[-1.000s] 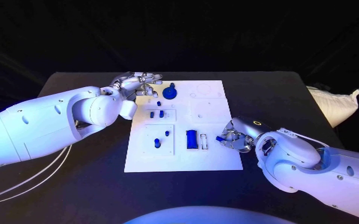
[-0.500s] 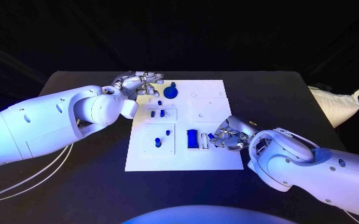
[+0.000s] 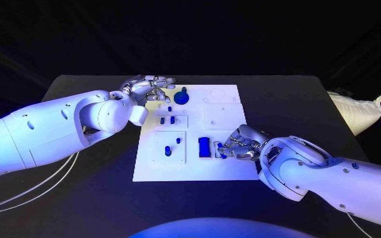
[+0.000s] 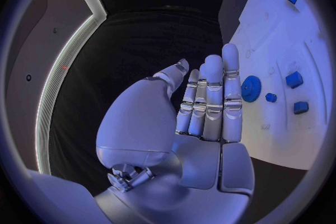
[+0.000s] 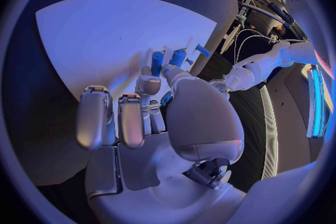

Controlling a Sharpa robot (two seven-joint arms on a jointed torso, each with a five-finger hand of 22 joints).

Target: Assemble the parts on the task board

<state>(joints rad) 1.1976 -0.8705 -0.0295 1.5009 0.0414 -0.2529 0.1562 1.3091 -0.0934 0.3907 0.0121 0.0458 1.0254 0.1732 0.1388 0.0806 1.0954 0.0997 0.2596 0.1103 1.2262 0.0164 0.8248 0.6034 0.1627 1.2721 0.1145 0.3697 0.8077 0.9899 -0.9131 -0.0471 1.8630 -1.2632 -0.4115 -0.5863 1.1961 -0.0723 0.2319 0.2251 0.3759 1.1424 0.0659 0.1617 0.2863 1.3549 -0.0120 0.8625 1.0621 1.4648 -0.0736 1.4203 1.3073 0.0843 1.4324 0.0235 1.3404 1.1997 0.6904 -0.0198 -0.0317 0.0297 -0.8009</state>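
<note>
Since the earlier frames, the right robot hand (image 3: 240,143) has moved to the left over the task board (image 3: 226,118), and it is now just beside the tall blue block (image 3: 204,147) near the board's front edge. Its fingers are curled, and a small blue part (image 5: 165,99) sits between the thumb and a finger in the right wrist view, so this robot hand holds it. More blue parts (image 5: 176,57) stand beyond the fingertips in that view.

At the far left corner of the board, the left robot hand (image 3: 147,88) has stayed in its place. Its fingers lie straight and close together in the left wrist view (image 4: 208,102), and they hold nothing. A round blue gear (image 3: 181,97) is on the board just beside this hand. Two small blue parts (image 3: 166,120) stand side by side in a raised frame in the middle of the board's left side, and two upright blue parts stand in the frame nearer the front.

The white task board lies in the middle of the black desk (image 3: 87,89)
</note>
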